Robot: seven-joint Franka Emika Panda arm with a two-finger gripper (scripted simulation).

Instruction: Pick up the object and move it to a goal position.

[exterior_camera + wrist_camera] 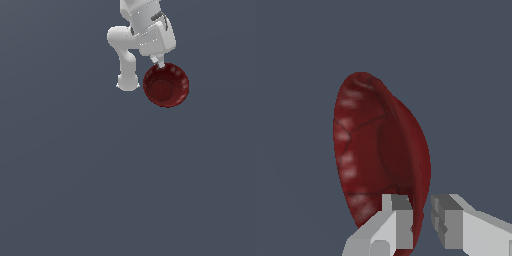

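1. White, glossy robot arm (pixel 131 45): enters at the top of the exterior view, slightly toward that view's right of centre. A rounded elbow-like segment hangs on the exterior view's left side of it, ending in a blunt white cap; the boxy white hand sits beside it on the right.

2. Pale grey two-fingered gripper (pixel 160 63): projects from beneath the boxy hand and meets the rim of the bowl. In the wrist view the gripper (pixel 421 220) shows two blocky grey-and-white fingers (pixel 398 222), one on the inner face of the bowl wall and one on the outer face, pinched on the rim with the wall passing between them.

3. Small dark red glossy round bowl with a ribbed, scalloped rim (pixel 166 85): held by its rim at the gripper, lying just to the exterior view's right of the arm's rounded segment and apart from it. Its open side faces the exterior camera. In the wrist view the bowl (pixel 381 150) appears nearly edge-on, its ribbed interior catching pale highlights.

4. Plain dark blue-grey background (pixel 75 175): fills both views uniformly. Whether the bowl touches any surface cannot be told from either view.
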